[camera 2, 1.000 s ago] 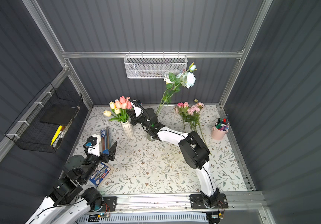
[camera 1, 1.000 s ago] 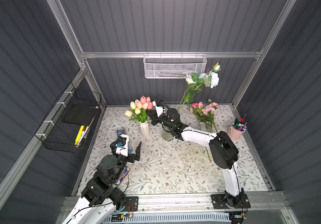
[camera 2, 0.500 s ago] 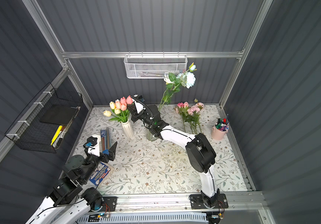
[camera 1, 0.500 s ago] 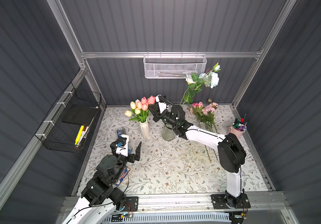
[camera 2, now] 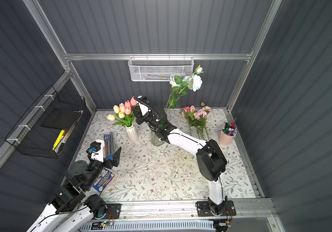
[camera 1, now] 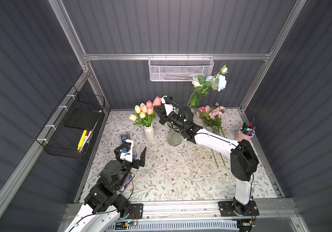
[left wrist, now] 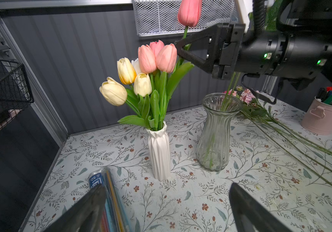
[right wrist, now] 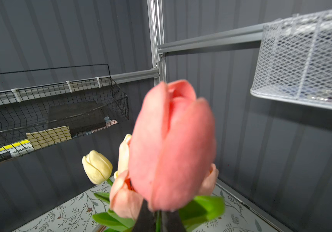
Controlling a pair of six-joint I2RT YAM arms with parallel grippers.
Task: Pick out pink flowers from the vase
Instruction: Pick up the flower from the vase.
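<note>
My right gripper [camera 1: 157,110] [left wrist: 181,48] [right wrist: 158,219] is shut on the green stem of a coral-pink tulip [camera 1: 157,100] [camera 2: 133,101] [left wrist: 189,12] [right wrist: 173,144]. It holds that bloom above the other tulips. The stem's lower end runs down into the leaves of the bunch. Other pink tulips [camera 1: 148,107] [left wrist: 157,56] stand with yellow and white ones in the white ribbed vase [camera 1: 149,135] [camera 2: 132,134] [left wrist: 159,152]. More pink flowers [camera 1: 211,113] [camera 2: 198,113] lie on the table at the back right. My left gripper [camera 1: 135,155] [camera 2: 110,155] [left wrist: 167,204] hangs open and empty near the front left.
A glass vase [camera 1: 174,138] [left wrist: 215,136] with white and pale blue roses [camera 1: 217,82] stands under my right arm. A pencil pack [camera 1: 124,137] [left wrist: 105,180] lies by my left gripper. A pink marker bucket [camera 1: 245,135] sits at the right. Wire baskets hang on the left wall [camera 1: 74,124] and rear wall [camera 1: 180,68].
My right gripper has risen with the coral-pink tulip, drawing its bloom up out of the bunch. The left arm has stayed still.
</note>
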